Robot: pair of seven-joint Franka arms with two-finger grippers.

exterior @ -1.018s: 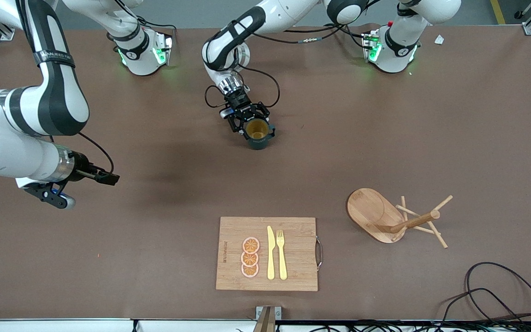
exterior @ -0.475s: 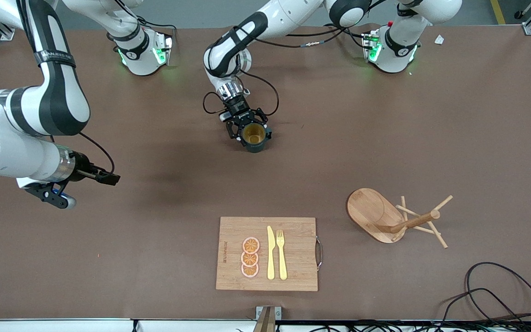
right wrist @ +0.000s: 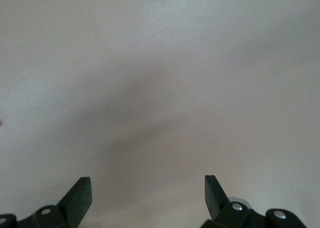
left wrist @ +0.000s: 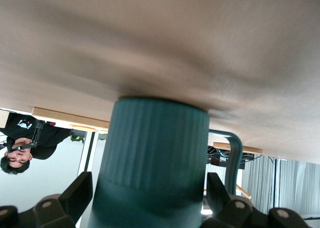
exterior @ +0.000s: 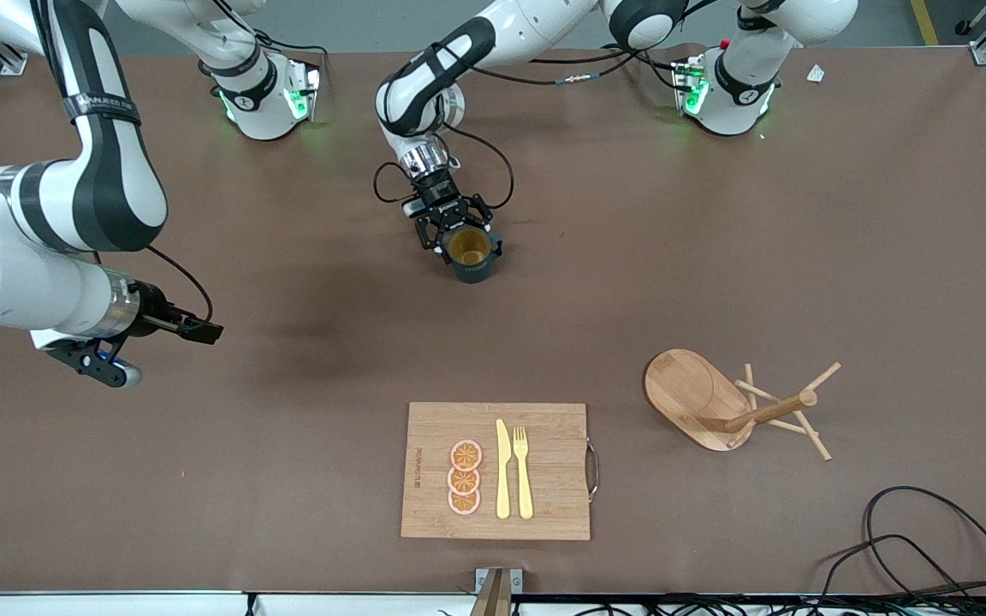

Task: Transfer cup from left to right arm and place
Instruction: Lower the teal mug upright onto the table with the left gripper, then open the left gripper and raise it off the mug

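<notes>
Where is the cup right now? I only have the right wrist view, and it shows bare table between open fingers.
Observer: The cup is between the open fingers of the left end effector, upright with its mouth up, on bare table.
Operator: Is the handle free?
Observer: Yes. In the left wrist view the fingers flank the ribbed sides, and the handle sticks out beside one finger.
Operator: How close is my arm to it?
Observer: The right end effector hangs open over bare table toward the right arm's end, well apart from the cup.
</notes>
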